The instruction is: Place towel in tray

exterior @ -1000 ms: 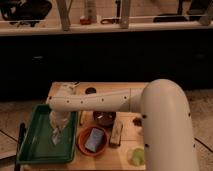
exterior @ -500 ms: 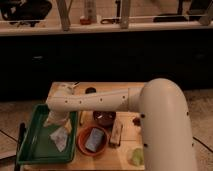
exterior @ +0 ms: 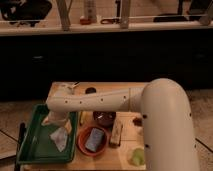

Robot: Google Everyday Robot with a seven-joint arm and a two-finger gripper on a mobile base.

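Pale cloth first: the towel (exterior: 60,138) lies crumpled on the floor of the green tray (exterior: 32,146), toward its right wall and about midway between the near and far rims; most of it looks to rest on the tray bottom, though its upper end rises toward the tool, and I cannot make out whether the two touch. Right above it sits the gripper (exterior: 54,119), at the left end of the long cream arm (exterior: 100,101), which reaches across from the big rounded body on the right; the gripper is open and has let go of the cloth.

Going by that, the main part of the job looks done; the towel is inside the tray and not draped over a rim; what is left, as I judge it, is lifting the arm clear without dragging the cloth back out.

Outward from the tray, on the wooden table (exterior: 113,160): a red bowl (exterior: 93,140) just beside the tray's right wall, with something bluish in it; a dark cup (exterior: 105,119) farther back, partly under the arm; a pale green lump (exterior: 137,156) near the front right. Beyond the table runs a dark counter (exterior: 125,50).
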